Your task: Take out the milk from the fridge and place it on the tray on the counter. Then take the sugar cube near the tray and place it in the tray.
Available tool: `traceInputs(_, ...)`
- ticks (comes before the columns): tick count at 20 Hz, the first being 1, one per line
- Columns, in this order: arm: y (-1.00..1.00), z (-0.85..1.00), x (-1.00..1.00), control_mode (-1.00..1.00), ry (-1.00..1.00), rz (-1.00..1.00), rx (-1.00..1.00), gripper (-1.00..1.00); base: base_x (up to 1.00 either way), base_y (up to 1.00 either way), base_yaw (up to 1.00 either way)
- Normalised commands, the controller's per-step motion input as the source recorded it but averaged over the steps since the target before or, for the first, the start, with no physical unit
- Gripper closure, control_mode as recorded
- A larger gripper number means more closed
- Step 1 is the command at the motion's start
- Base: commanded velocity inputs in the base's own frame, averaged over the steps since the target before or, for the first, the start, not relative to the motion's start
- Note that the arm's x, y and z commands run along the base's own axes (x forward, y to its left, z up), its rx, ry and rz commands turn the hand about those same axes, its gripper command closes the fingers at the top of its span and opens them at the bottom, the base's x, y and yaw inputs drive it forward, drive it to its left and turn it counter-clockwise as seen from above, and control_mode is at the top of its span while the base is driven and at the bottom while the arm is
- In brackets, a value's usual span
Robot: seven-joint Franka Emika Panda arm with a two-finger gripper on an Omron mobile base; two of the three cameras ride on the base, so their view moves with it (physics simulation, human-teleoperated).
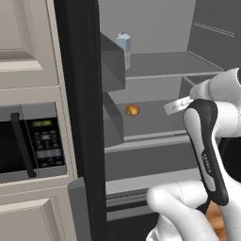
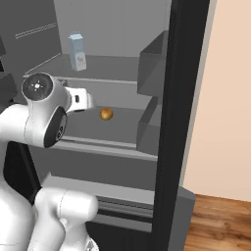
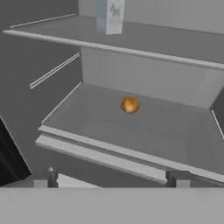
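Fridge (image 1: pixel 155 28) interior ahead — milk (image 1: pixel 124 45) on the shelf above the orange-brown round item (image 1: pixel 132 110). My fingers (image 3: pixel 111 177) spread wide, empty; I'm reaching — next, raise toward the milk.

Matt grey fridge (image 1: pixel 155 66) shelves; milk (image 1: pixel 124 44) carton looks smooth.

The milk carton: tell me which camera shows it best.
The right base view: the milk stands whole and unobstructed on the fridge's upper shelf. The left base view shows it partly behind a door bin. The hand view cuts off its top.
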Motion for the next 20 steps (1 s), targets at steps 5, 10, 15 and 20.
traceInputs(5,0.01,0.60,-0.08,-1.00,-0.16,0.09,0.00,-1.00,0.00,0.00,0.00)
traceInputs(10,0.00,0.82,-0.10,-1.00,-0.01,0.01,0.01,-1.00,0.00,0.00,0.00)
traceInputs(15,0.08,0.56,0.03,-1.00,0.02,0.03,0.04,-1.00,0.00,0.00,0.00)
traceInputs(20,0.01,0.35,0.18,-1.00,-0.07,0.12,0.04,-1.00,0.00,0.00,0.00)
